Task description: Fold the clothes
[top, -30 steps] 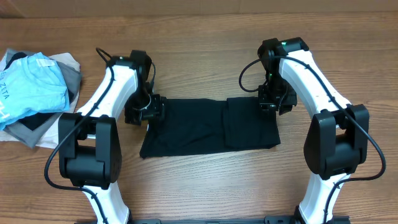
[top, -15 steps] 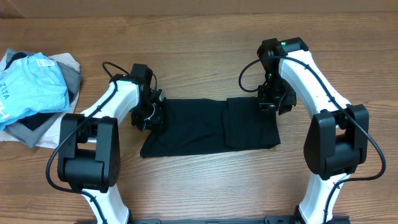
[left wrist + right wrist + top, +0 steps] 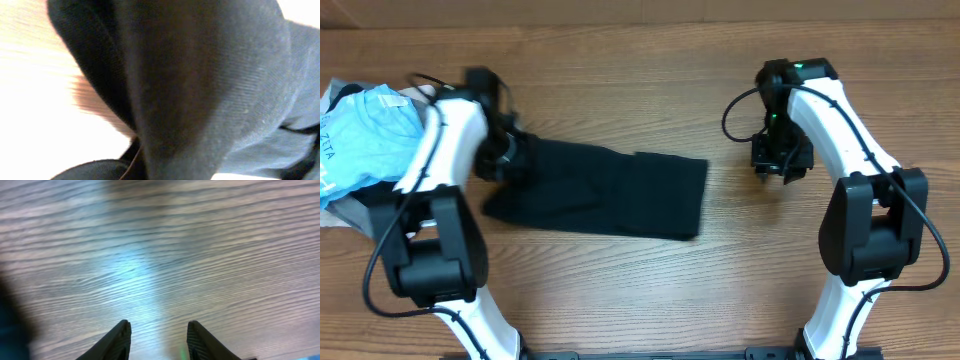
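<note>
The clothes [image 3: 610,190], a folded black garment, lie across the left middle of the table in the overhead view. My left gripper [image 3: 508,160] is shut on their left end, and the black cloth [image 3: 200,75] fills the left wrist view and hides the fingers. My right gripper [image 3: 782,165] is to the right of the garment and apart from it. In the right wrist view it [image 3: 159,326] stands open over bare wood, with nothing between its fingers.
A pile of other garments sits at the far left edge: a light blue printed shirt [image 3: 370,140] on grey and white pieces [image 3: 365,210]. The left arm reaches close to this pile. Wooden table [image 3: 650,80] all around.
My left gripper has shut on the garment's left end and dragged the whole garment to the left. The right gripper has shifted slightly right and is now off the cloth.
</note>
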### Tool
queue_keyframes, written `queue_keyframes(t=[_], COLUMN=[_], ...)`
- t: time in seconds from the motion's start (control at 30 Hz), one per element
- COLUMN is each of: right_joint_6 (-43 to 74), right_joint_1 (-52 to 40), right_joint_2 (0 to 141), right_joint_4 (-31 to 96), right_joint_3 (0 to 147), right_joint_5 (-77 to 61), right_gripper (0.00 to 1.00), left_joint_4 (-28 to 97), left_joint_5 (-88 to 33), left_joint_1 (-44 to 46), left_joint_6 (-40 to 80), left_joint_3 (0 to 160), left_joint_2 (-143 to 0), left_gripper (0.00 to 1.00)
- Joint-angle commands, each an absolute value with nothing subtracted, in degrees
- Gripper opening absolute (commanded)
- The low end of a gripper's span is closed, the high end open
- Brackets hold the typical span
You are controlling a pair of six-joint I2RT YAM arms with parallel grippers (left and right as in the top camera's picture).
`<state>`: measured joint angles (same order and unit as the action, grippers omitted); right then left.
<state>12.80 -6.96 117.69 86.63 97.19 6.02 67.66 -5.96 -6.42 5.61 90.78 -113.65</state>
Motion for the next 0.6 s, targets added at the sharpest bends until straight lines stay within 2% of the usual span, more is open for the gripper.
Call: queue_keyframes(t=[0.0, 0.13, 0.23, 0.4, 0.57], right_joint_6=[11.7, 11.7, 11.73, 11.7, 11.53], right_joint_1=[-5.96, -5.87, -5.87, -5.87, -5.87], right_joint_2=[115.83, 115.83, 115.83, 115.83, 115.83], right_joint_4=[86.7, 86.67, 86.7, 86.7, 86.91], right_joint_3=[98.32, 98.32, 98.32, 98.32, 98.32], right_joint_5=[6.42, 6.39, 6.39, 6.39, 6.39], right_gripper=[0.4, 0.4, 0.4, 0.4, 0.4], left_joint_4=[71.09, 75.75, 77.17, 75.64, 74.06], left_joint_5=[-6.0, -13.06, -15.55, -14.74, -6.35], left_joint_1=[-9.04, -5.3, 1.78, 12.99, 23.73], left_joint_6=[6.46, 7.31, 8.34, 9.72, 12.49], left_joint_3=[100.73, 106.17, 106.24, 106.24, 106.21], left_joint_2=[-113.65, -113.65, -113.67, -113.73, -115.18], left_gripper=[0.04, 0.04, 0.04, 0.05, 0.08])
